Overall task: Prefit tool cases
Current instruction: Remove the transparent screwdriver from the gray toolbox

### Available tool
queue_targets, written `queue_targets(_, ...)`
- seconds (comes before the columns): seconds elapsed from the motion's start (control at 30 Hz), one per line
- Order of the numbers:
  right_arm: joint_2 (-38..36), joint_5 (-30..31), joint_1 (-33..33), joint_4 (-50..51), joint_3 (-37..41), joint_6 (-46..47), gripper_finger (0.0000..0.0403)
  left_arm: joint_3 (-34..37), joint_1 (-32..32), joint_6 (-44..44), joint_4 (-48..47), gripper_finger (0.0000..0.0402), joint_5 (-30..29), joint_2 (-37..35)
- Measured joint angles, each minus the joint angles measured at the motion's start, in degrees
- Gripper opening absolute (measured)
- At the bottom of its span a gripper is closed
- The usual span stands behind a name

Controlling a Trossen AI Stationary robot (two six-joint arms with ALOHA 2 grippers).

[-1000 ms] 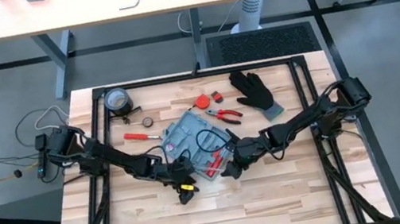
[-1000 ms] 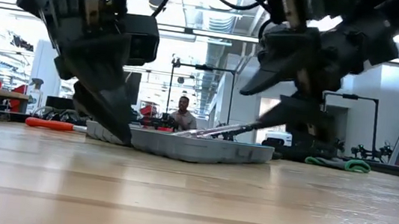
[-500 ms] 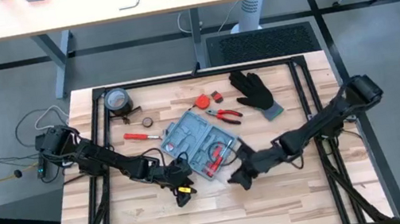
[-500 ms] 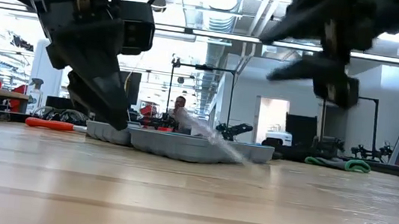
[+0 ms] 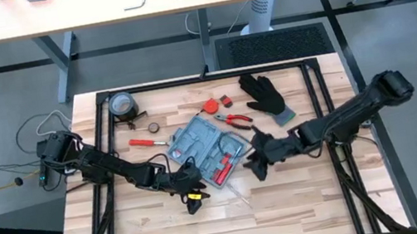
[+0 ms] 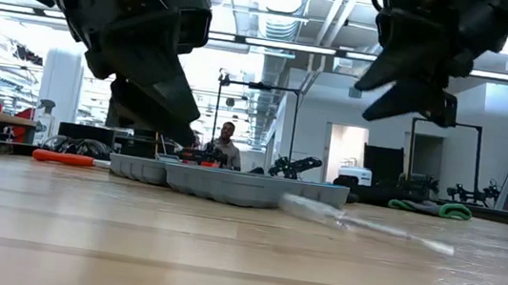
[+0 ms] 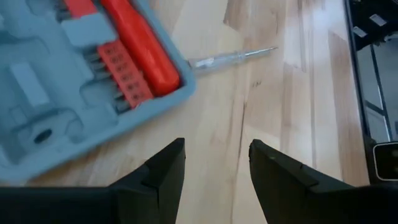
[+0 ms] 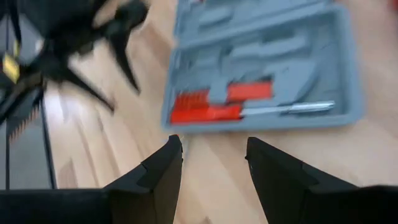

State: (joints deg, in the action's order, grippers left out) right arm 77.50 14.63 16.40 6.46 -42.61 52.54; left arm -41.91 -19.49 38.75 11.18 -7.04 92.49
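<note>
The open light-blue tool case (image 5: 204,144) lies flat at the table's middle, with red bits and a red-handled driver (image 7: 137,43) in its grey-blue slots. A clear-handled screwdriver (image 6: 360,224) lies on the wood just off the case's near corner (image 7: 230,58). My left gripper (image 5: 193,203) hovers open above the table near the case's near side (image 7: 214,146). My right gripper (image 5: 254,167) hangs open above the table at the case's right (image 8: 211,142). Neither has anything between its fingers.
A black glove (image 5: 266,95), red pliers (image 5: 234,119), a red tape measure (image 5: 211,105), a red screwdriver (image 5: 147,142) and a tape roll (image 5: 123,105) lie on the far half. Black frame rails (image 5: 327,106) run along the table's sides. A person (image 6: 228,144) sits far behind.
The clear screwdriver, which a second ago slanted from the case up to my right gripper, has fallen and now lies flat on the table beside the case. My right gripper has risen and drawn back toward the table's right edge. My left gripper has lifted a little.
</note>
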Motion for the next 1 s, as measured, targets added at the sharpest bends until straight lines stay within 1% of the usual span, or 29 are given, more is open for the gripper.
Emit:
queue_targets(0.17, 6.4, -1.2, 4.5, -5.1, 0.0, -0.5, 0.0188, -0.3, 0.1, -0.3, -0.1, 0.0168, -1.9, 0.0)
queue_targets(0.27, 11.4, -1.3, 7.0, -8.0, -0.6, 1.1, 0.0187, -0.3, 0.1, -0.3, -0.2, 0.0168, -2.7, 0.0)
queue_targets(0.37, 17.1, -1.3, 8.7, -6.5, -3.4, 2.3, 0.018, -0.3, 0.1, 0.2, -0.4, 0.0168, -4.6, 0.0)
queue_targets(0.47, 21.9, -0.8, 8.8, -3.6, -7.5, 2.9, 0.017, -0.3, 0.1, 0.8, -1.2, 0.0168, -5.5, 0.0)
queue_targets(0.6, 26.6, 0.4, 8.5, 3.7, -13.5, 3.0, 0.0168, -0.4, 0.1, 0.9, -3.6, 0.0168, -5.5, 0.0)
queue_targets(0.67, 28.5, 0.5, 7.9, 6.7, -15.9, 3.0, 0.0173, -0.4, 0.1, 0.8, -5.1, 0.0168, -4.9, 0.0)
queue_targets(0.77, 30.5, 0.5, 7.4, 7.1, -17.8, 3.1, 0.0187, -0.4, 0.1, -0.8, -7.1, 0.0168, -3.7, 0.0)
queue_targets(0.9, 33.2, 0.5, 6.6, 6.9, -20.3, 3.8, 0.0207, -0.3, 0.2, -5.5, -9.0, 0.0168, -3.9, 0.0)
queue_targets(1.0, 35.4, 0.6, 6.1, 8.2, -21.5, 6.4, 0.0211, -0.3, 0.6, -8.7, -9.8, 0.0168, -4.1, 0.0)
